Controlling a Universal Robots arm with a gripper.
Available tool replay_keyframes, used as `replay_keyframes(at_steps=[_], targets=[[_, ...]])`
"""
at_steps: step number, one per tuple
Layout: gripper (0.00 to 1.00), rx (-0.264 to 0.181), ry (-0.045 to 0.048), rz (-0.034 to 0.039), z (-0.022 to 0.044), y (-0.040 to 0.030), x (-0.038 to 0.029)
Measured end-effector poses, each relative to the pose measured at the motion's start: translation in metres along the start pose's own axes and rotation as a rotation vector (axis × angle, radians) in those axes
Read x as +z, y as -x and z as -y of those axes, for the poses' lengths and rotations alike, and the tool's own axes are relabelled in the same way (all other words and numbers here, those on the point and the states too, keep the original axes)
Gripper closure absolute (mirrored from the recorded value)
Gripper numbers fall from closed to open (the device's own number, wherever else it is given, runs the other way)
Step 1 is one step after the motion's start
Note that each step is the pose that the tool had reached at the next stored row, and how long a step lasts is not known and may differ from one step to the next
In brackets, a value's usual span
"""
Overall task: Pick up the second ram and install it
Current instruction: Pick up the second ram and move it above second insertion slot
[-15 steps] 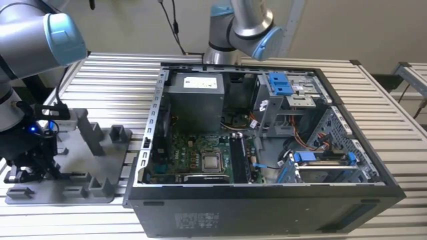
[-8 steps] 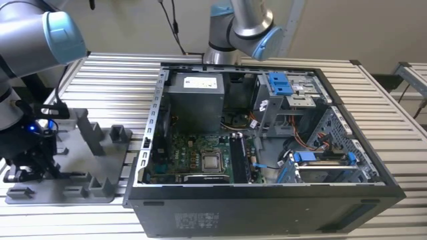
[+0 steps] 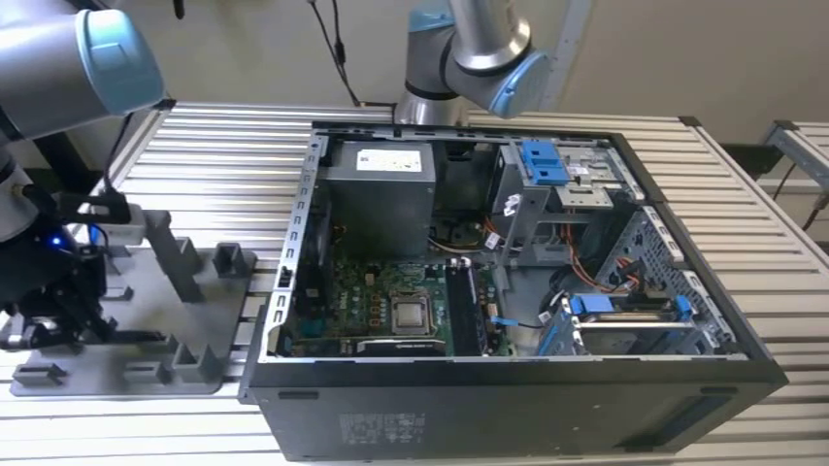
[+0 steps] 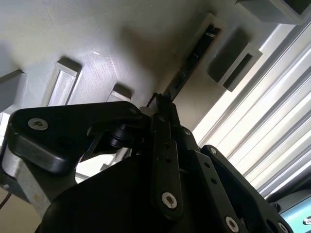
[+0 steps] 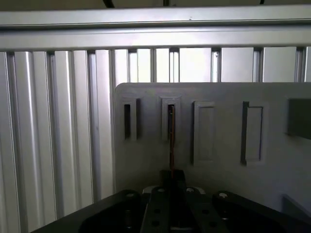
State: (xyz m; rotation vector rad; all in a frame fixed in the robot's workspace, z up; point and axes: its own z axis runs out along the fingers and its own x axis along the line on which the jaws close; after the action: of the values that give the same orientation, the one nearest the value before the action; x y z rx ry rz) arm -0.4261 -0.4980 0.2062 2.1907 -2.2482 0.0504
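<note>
Clenching gripper (image 5: 172,179) on second ram (image 5: 171,141), edge-on in slot near grey holder (image 5: 218,92) edge, first wrist view; showing open computer case (image 3: 518,398), exterior view.

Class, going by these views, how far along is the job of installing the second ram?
It is at an early stage. Done: the gripper is lined up at the near end of the second ram. In hand: nothing is lifted. The stick stands edge-on in its slot in the grey holder, and the gripper is closed on it. Left: lifting the stick out and the install in the open computer case.
</note>
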Motion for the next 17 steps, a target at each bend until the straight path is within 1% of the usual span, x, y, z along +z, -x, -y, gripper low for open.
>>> replay_keyframes(at_steps=[7, 17], targets=[[0.85, 0.0, 0.0, -0.0004, 0.0002, -0.0002, -0.0081], [0.85, 0.0, -0.0001, -0.0009, -0.0002, 0.0013, -0.0164]])
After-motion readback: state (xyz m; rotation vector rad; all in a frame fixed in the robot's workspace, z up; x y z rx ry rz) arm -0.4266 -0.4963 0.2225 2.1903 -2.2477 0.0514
